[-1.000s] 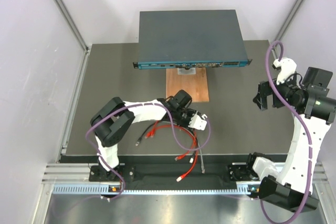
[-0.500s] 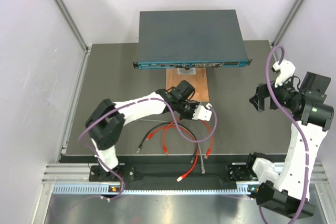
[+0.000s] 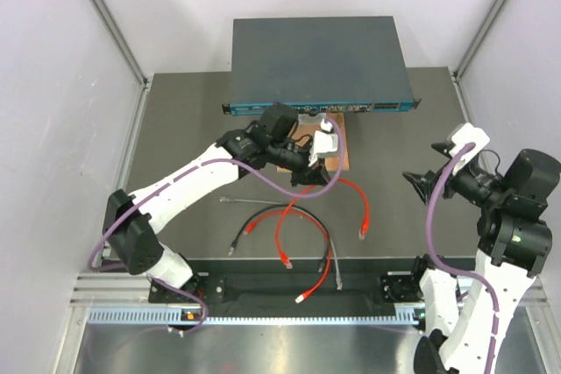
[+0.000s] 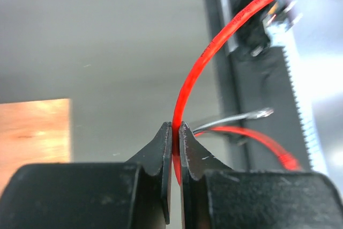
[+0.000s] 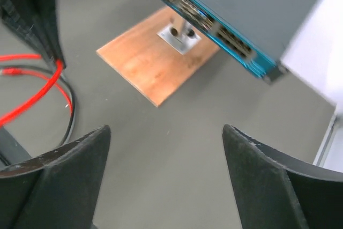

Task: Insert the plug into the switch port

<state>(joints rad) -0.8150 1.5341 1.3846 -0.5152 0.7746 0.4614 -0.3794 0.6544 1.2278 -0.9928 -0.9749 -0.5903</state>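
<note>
Two claws: left claw (image 4: 174, 127) clamped on red cable (image 4: 188, 79) (nr switch (image 3: 320, 50)); right claw (image 5: 165, 132) wide open.

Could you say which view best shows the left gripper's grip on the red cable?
Left wrist: the left gripper pinches the red cable close up. Top external shows it small; right wrist clips it at the edge.

The switch (image 3: 316, 54) sits at the bench's (image 3: 193, 146) far edge, a board (image 5: 155, 63) just before it, cables (image 3: 365, 215) nearer the arms.
</note>
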